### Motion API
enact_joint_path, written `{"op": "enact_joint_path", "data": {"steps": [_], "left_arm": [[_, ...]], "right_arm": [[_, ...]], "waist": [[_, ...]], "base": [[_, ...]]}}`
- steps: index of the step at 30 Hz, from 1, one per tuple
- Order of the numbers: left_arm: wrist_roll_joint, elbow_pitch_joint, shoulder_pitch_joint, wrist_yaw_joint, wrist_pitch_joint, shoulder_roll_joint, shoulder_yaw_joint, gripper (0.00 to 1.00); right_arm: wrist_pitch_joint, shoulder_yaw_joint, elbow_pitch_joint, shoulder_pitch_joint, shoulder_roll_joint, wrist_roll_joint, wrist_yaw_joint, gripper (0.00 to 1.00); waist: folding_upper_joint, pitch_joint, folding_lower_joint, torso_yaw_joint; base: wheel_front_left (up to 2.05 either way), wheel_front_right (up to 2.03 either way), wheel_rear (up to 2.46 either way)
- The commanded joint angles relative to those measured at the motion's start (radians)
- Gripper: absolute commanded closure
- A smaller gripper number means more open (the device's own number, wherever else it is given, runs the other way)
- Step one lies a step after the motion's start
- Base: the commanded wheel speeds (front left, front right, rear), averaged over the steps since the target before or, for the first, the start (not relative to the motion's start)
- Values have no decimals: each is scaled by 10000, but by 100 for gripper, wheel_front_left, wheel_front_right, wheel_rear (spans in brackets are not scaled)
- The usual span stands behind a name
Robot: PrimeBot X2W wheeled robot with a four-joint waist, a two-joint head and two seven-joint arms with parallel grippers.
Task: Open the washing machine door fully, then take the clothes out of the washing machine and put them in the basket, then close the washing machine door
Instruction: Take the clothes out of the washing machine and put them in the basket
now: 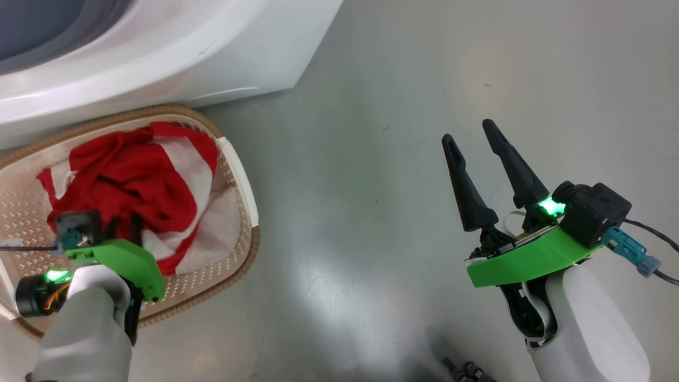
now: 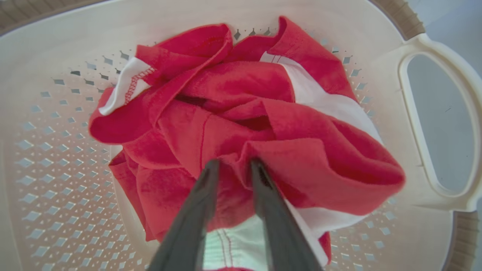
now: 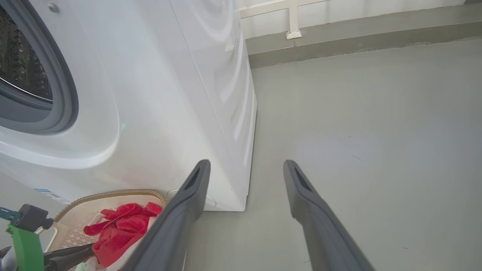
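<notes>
in the perforated cream plastic basket (image 1: 159, 110) beside the glossy washing machine (image 1: 159, 53), crumpled red-and-white clothes (image 1: 138, 170) lie at the left gripper (image 2: 234, 165)'s narrowly parted tips; pinching or not, cannot tell. right gripper (image 1: 468, 132) spread, empty.

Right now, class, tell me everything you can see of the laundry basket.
The laundry basket is cream-white plastic with diamond-perforated walls, a brown woven-look rim and a white side handle with an oval opening. It stands upright on the grey floor, close in front of the white washing machine. Crumpled red-and-white clothes lie inside it, and the left end effector reaches down into it, its tips at the cloth.
</notes>
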Motion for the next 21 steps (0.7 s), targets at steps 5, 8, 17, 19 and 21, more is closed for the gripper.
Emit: {"op": "enact_joint_path", "data": {"steps": [5, 8, 17, 19, 21], "left_arm": [[-275, 24, 47, 91, -78, 321, 272, 0], [-403, 33, 104, 51, -87, 282, 324, 0], [-733, -960, 595, -104, -93, 181, 551, 0], [-745, -1340, 783, -139, -93, 137, 582, 0], [-767, -1738, 999, -175, -94, 87, 638, 0]], "right_arm": [[-118, 98, -172, 48, -13, -25, 16, 0], [-118, 75, -145, 81, -25, -45, 16, 0], [-118, -56, -41, 291, -171, -50, 16, 0], [-118, -98, -15, 373, -217, -56, 16, 0], [-118, -132, 11, 468, -268, -68, 16, 0]], "waist": [[0, -132, 0, 153], [0, -296, 0, 261], [0, -905, 0, 590], [0, -1105, 0, 681], [0, -1324, 0, 780]], "base": [[0, 0, 0], [0, 0, 0], [0, 0, 0], [0, 0, 0], [0, 0, 0]]}}
